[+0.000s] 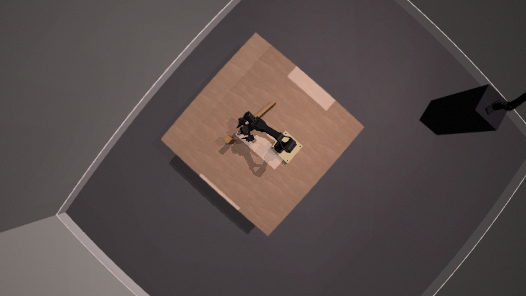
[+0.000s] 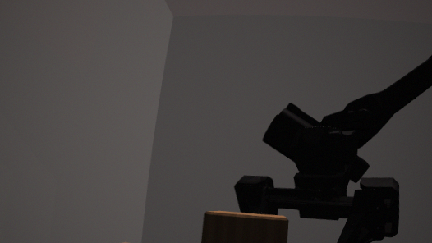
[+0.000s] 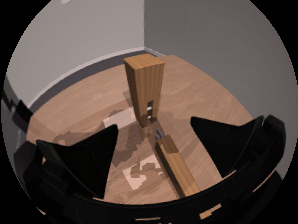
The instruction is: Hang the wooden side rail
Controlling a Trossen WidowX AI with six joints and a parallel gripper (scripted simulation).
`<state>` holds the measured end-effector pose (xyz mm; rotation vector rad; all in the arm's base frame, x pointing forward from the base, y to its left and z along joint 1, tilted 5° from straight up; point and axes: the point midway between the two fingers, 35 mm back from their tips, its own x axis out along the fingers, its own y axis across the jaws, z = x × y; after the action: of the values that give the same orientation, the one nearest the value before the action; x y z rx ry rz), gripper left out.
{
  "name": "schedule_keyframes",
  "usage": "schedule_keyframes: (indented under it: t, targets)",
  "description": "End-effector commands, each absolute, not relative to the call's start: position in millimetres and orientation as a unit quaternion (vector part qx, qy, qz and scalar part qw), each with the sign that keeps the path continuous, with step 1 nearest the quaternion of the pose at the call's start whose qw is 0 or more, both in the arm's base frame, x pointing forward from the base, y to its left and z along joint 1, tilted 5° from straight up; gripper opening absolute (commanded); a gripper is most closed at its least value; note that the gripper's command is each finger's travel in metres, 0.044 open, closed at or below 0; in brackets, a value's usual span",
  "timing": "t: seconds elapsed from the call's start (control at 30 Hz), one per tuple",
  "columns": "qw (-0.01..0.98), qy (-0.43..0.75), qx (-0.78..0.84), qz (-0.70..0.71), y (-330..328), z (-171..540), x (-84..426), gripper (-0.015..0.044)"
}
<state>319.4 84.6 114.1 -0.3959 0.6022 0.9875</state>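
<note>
The headboard post (image 1: 228, 139) (image 2: 245, 231) (image 3: 144, 87) stands upright on the table. Its slot (image 3: 149, 110) shows two bright pins near the foot. The wooden side rail (image 1: 266, 109) (image 3: 178, 169) lies low, its near end running out of the wrist view. Its steel hooks (image 3: 159, 133) point toward the post's foot and appear outside the slot; the exact gap cannot be told. My gripper (image 1: 244, 131) (image 3: 156, 124) is open and empty, above the rail's hook end. In the wrist view the rail shows between the spread fingers. In the exterior view the fingertips are hidden.
The robot base (image 1: 287, 147) stands on the wooden table (image 1: 280, 200). Pale patches (image 1: 311, 88) (image 3: 141, 172) show on the table. The arm's shadow falls around the post's foot. A black object (image 1: 457, 111) is off to the right, beyond the table.
</note>
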Motion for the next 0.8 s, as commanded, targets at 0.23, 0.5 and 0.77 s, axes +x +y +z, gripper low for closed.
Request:
schedule_keyframes:
  t: [0.23,0.5,0.77]
  targets:
    - [0.813,0.287,-0.180,0.474,84.0,113.7,318.8,0.0440]
    - [0.813,0.287,-0.180,0.474,84.0,113.7,318.8,0.0440]
    - [0.822,0.406,-0.060,0.395,78.3,110.7,326.0,0.0440]
